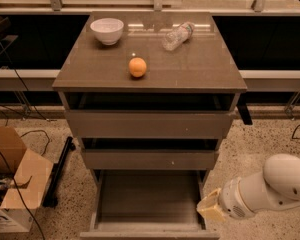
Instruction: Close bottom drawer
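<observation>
The bottom drawer (149, 199) of the grey-brown cabinet stands pulled far out, its flat grey floor bare and its front panel (150, 234) at the lower frame edge. The middle drawer (150, 159) and top drawer (150, 124) above it are each slightly out. My white arm (275, 184) comes in from the lower right. My gripper (209, 209), a pale yellowish tip, sits right at the drawer's right side wall near its front corner.
On the cabinet top (200, 69) stand a white bowl (107, 30), an orange (137, 67) and a lying plastic bottle (177, 35). A cardboard box (12, 184) and cables (20, 109) are on the speckled floor at left. A black bar (59, 171) leans by the cabinet's left.
</observation>
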